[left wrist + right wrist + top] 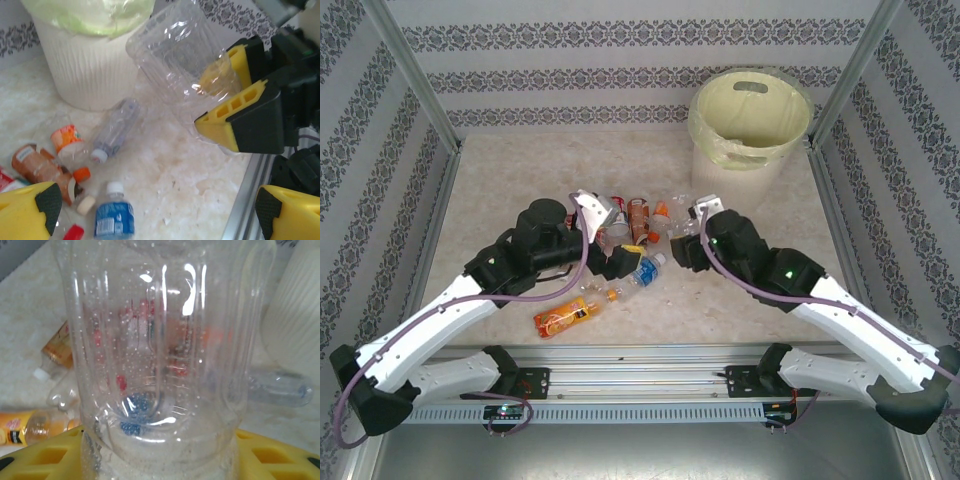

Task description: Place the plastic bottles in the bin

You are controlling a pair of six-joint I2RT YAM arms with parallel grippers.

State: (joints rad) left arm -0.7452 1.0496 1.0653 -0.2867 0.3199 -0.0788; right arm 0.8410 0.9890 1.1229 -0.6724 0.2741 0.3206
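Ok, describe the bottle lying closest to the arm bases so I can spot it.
Start at the large round white bin in the far right corner and come down through the pile of plastic bottles mid-table. At its near-left end lies the clear plastic bottle with the orange-yellow label, closest to the near rail.

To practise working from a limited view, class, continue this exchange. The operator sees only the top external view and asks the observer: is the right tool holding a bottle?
Observer: Yes. The left wrist view shows the right tool shut on a clear unlabelled bottle.
Operator: Does the left tool hold anything?
Observer: No. The left tool is wide open with nothing in it. A blue-labelled bottle lies just ahead of it.
Operator: Is anything lying near the bin?
Observer: A capped clear bottle lies on its side close to the bin.
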